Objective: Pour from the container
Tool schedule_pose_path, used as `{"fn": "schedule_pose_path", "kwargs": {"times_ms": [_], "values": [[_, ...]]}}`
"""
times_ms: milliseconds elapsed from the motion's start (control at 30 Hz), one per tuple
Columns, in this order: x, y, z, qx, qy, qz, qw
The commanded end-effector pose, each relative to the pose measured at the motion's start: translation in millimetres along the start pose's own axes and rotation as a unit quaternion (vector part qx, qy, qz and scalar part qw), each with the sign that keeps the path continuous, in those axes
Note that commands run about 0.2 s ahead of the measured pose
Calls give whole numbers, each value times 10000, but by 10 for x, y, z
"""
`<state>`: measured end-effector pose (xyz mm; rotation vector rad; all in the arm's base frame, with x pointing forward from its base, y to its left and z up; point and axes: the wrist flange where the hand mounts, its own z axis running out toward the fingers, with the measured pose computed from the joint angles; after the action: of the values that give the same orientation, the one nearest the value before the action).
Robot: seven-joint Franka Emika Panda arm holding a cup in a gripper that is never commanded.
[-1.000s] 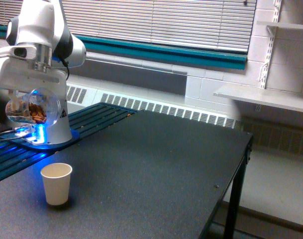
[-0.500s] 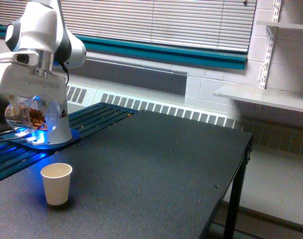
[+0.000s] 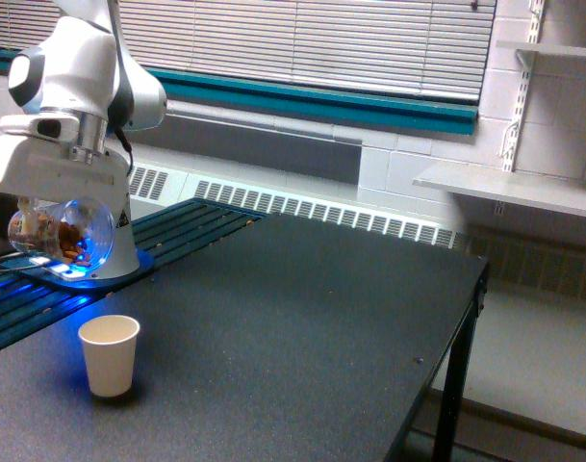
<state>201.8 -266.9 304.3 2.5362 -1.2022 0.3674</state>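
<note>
Although the fingers themselves are hidden under the white hand housing, the gripper [image 3: 57,202] looks clamped on the clear jar [image 3: 62,234], which hangs in the air at the exterior view's left, tipped well over on its side with brown nut-like pieces heaped inside. I cannot make out which way its mouth faces. The cream paper cup [image 3: 110,355] stands upright on the dark table [image 3: 302,318], lower down and toward the exterior view's right of the jar, clearly apart from it. That offset is my worry: if the tilt deepens where the jar hangs now, I judge the pieces would drop short of the cup and scatter over the tabletop or onto the blue-lit base [image 3: 90,271] behind. A sudden rush could also topple so light a cup. Above, the white arm [image 3: 86,72] comes down from the top edge, wrist bent so the hand lies roughly level.
</note>
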Motion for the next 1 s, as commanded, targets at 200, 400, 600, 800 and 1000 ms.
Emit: {"fn": "schedule_pose_path", "kwargs": {"times_ms": [200,400,600,800,1000], "values": [[-120,-33,138,-72,-105,148,9998],[-84,-73,165,-88,-92,130,9998],[-47,-110,188,-117,-90,77,9999],[-32,-127,214,-179,-91,11,9998],[-30,-138,242,-259,-102,-65,9996]]}}
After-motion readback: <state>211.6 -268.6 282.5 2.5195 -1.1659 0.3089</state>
